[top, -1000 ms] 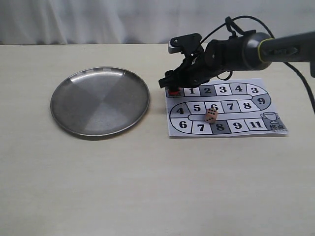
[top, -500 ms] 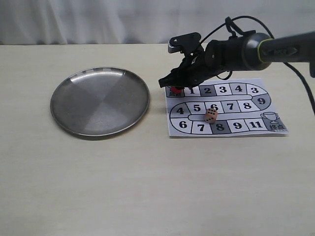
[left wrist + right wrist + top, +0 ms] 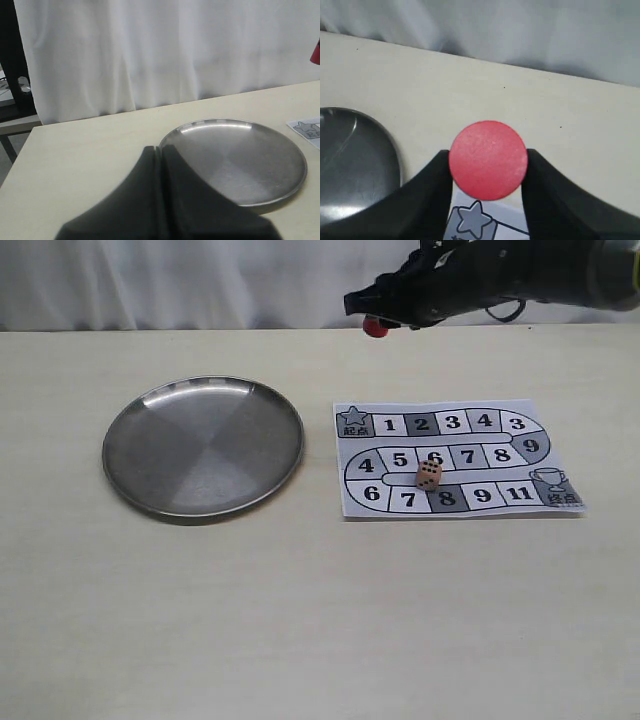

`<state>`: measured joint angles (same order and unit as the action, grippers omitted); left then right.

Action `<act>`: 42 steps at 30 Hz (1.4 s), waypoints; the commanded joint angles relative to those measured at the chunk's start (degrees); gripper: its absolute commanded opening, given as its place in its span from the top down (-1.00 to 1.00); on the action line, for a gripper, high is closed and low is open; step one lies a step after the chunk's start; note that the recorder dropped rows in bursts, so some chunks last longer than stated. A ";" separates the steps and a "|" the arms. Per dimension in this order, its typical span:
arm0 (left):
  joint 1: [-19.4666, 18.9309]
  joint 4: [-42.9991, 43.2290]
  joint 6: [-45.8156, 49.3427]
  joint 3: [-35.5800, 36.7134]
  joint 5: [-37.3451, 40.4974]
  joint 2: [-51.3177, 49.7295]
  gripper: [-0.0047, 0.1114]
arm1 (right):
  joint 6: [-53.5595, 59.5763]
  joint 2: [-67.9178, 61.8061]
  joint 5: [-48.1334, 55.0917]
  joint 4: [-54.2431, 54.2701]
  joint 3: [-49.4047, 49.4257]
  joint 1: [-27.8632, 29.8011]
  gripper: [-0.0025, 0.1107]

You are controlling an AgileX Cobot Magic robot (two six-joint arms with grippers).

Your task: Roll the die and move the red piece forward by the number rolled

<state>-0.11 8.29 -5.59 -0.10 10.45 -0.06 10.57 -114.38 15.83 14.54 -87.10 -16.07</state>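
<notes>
My right gripper hangs high above the table's far side, shut on the red piece. In the right wrist view the red piece fills the gap between the black fingers, with the board's star square below it. The beige die rests on the paper board near squares 6 and 8. My left gripper shows only in the left wrist view, its fingers pressed together with nothing between them.
A round steel plate lies left of the board; its rim also shows in the left wrist view. A white curtain backs the table's far edge.
My right gripper has risen from the star square with the red piece in it, leaving that square bare. The die has not moved.
</notes>
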 commanded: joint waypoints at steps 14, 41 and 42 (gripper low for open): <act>0.14 0.00 -0.05 0.10 -0.51 0.06 0.92 | 0.34 -14.83 3.19 -6.22 -0.17 1.21 0.88; 0.14 0.00 -0.05 0.10 -0.51 0.06 0.92 | 0.21 0.13 5.22 -8.89 -0.17 1.56 0.88; 0.14 0.00 -0.05 0.10 -0.51 0.06 0.92 | 0.21 1.84 5.34 -9.92 -0.17 1.56 0.88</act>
<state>-0.11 8.29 -5.59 -0.10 10.45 -0.06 10.70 -117.40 21.43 7.17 -87.17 -14.83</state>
